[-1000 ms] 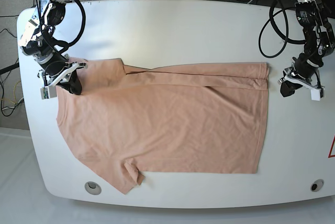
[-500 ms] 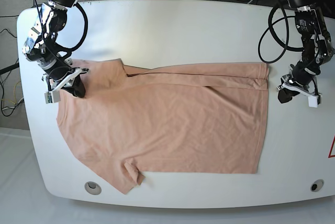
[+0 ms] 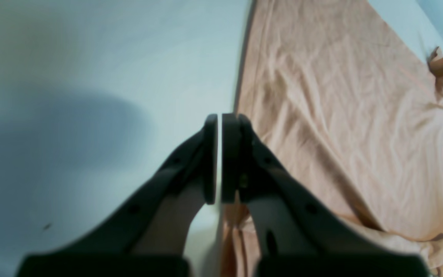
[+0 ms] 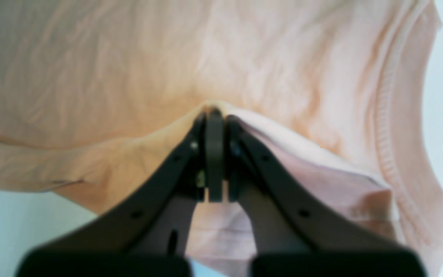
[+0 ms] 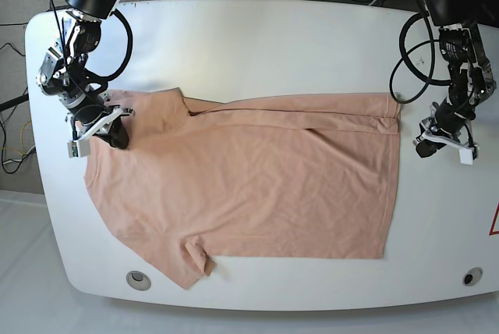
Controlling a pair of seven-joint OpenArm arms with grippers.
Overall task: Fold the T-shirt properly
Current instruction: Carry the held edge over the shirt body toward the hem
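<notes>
Fig.: T-shirt [image 5: 249,182] lies spread on the white table [image 5: 257,45], centre of base view, peach, lightly wrinkled. Its far long edge is folded over into a narrow band running w/ the table's length; one short sleeve sticks out at the near edge, toward base-view left. The ribbed neck [image 4: 388,127] sits at the base-view-left end of the cloth.

Your right gripper [image 4: 214,115] is at that neck end, on the upper corner of the shirt. In the right wrist view its fingers [image 4: 196,154] are pressed together w/ a raised ridge of fabric peaking right at the tips; cloth drapes off both sides of the tips, so read it as clamped on the T-shirt. The ribbed collar curves past to the right of the fingers in that view, near but apart from them.

Your left gripper [image 3: 220,119] is at the opposite end, hem side, base-view right. Its fingers [image 3: 210,161] are together, only a hairline slit between pads, nothing seen between them. In the left wrist view the hem edge runs just beside the tips, cloth to their right, bare table to their left. In base view the gripper sits just off the hem corner, over bare table; contact w/ the cloth can't be told.
</notes>
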